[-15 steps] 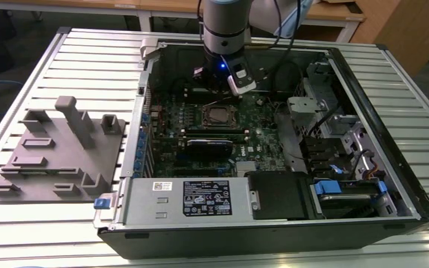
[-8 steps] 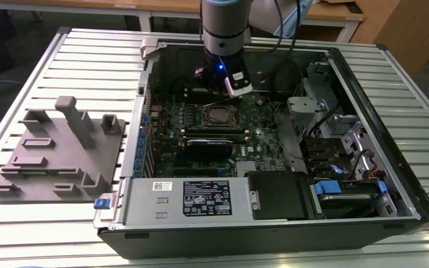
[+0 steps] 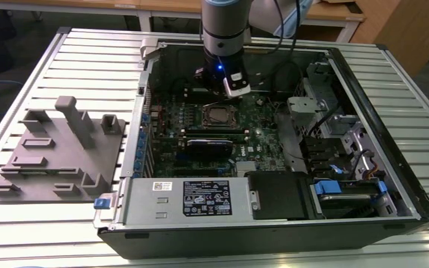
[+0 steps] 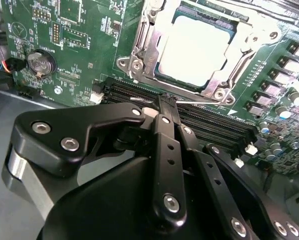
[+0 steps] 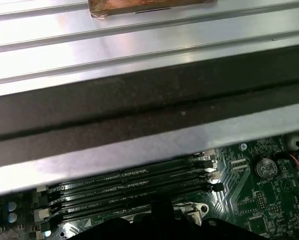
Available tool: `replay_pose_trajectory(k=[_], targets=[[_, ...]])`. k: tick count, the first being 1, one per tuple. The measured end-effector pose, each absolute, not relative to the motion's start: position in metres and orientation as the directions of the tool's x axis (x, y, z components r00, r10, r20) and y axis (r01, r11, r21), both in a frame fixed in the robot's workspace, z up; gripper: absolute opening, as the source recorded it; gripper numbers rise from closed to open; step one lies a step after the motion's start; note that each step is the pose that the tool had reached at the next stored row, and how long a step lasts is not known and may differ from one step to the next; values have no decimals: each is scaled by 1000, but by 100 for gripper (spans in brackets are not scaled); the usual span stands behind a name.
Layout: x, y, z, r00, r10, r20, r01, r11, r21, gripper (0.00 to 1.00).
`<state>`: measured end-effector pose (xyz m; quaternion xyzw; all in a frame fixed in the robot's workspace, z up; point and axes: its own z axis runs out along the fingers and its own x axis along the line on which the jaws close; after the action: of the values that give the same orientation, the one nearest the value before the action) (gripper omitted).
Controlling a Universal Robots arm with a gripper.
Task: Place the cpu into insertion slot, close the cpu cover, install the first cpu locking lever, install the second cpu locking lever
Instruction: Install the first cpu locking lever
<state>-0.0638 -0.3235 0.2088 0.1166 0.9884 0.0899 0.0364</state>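
Cpu (image 4: pixel 192 47) seated in insertion slot (image 4: pixel 139 65), cover down — end effector (image 4: pixel 167 102) clenched empty, at slot edge.

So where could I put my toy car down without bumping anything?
The ribbed metal table has bare strips in front of the grey fixture block, and more along the exterior view's right of the computer case. Inside the case it is crowded: the green board, cables, drive bays, and the gripper close by the cpu.
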Motion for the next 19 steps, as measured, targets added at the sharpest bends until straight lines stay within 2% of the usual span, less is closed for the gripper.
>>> replay_pose_trajectory(k=[14, 19], targets=[[-64, -318, 207, -944, 326, -52, 311, 932, 186, 10], [-65, -318, 205, -942, 329, -71, 311, 931, 193, 10]])
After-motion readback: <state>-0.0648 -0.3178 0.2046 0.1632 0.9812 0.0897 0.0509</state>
